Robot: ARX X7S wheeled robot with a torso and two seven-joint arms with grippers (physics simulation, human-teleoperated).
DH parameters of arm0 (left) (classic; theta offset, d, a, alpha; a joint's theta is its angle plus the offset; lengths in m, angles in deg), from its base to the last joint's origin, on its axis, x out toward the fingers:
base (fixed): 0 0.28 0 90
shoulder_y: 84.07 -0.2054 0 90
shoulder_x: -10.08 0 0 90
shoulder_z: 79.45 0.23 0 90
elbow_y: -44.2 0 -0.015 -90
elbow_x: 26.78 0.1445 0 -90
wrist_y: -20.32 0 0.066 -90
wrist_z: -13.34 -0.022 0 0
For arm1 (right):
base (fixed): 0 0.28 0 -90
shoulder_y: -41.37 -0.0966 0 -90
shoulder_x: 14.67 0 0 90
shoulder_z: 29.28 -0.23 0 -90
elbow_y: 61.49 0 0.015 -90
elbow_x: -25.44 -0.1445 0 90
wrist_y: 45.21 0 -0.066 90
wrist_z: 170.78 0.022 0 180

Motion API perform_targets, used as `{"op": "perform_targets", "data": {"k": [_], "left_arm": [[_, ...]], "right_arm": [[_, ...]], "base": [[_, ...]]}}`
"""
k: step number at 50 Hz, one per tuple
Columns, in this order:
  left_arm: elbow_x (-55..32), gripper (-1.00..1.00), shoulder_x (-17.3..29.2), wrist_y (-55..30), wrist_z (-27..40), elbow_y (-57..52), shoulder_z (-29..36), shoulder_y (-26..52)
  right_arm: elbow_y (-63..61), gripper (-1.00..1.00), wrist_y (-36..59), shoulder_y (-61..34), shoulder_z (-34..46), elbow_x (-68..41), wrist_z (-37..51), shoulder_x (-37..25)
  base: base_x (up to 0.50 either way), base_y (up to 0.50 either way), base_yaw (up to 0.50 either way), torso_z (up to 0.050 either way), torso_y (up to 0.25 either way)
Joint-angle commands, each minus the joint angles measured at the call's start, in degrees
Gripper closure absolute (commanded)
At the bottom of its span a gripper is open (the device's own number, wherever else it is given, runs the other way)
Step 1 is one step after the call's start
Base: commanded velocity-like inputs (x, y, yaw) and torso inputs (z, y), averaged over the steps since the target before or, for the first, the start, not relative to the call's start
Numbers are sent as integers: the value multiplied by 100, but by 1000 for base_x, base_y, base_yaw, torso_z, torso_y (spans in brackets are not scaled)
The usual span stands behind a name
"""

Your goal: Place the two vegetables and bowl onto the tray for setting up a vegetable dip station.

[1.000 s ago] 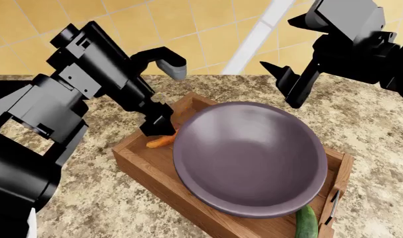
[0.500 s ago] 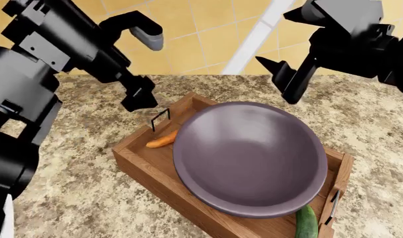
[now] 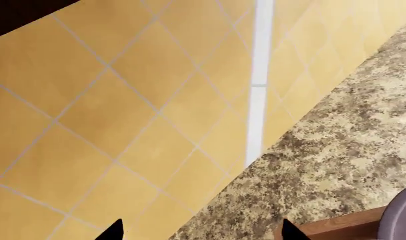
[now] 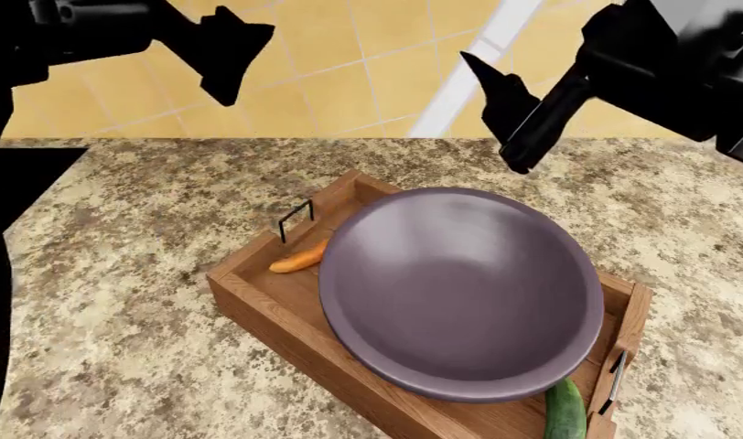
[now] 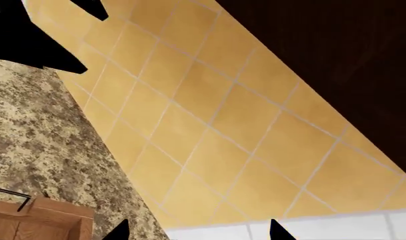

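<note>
Bowl (image 4: pixel 461 293) sits in tray (image 4: pixel 264 303) on the counter (image 4: pixel 127 274). Carrot (image 4: pixel 298 259) at the tray's left end, cucumber (image 4: pixel 565 410) at its near right. Left gripper (image 3: pixel 199 231) and right gripper (image 5: pixel 197 229) both spread open, empty, raised above the far edge.

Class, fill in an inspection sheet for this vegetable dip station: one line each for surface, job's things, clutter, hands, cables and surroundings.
Surface: speckled granite counter.
Job's things: wooden tray on the counter; purple-grey bowl in the tray, filling most of it; carrot in the tray by the far handle; cucumber in the tray at the near end, partly cut off by the picture's edge.
Clutter: nothing seen.
Hands: left hand and right hand both raised above the counter, open, empty.
Cables: nothing seen.
Surroundings: yellow tiled wall with a white vertical strip.
</note>
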Motion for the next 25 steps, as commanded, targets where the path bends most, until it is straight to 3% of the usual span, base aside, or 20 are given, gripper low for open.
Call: {"op": "perform_targets", "data": {"k": [1, 12, 25], "left_arm": [[40, -100, 226, -38, 448, -1206, -617, -487], [-41, -100, 316, 87, 495, -1624, -947, -964], [-292, -100, 370, -494, 388, -2574, -1223, -1410]], "right_arm": [[-312, -100, 305, -399, -137, 13, 87, 217], [-498, -100, 334, -276, -170, -58, 357, 249], [-604, -100, 118, -34, -231, -7, 514, 204]], "base": [[0, 0, 0, 0, 0], [0, 0, 0, 0, 0], [0, 0, 0, 0, 0]]}}
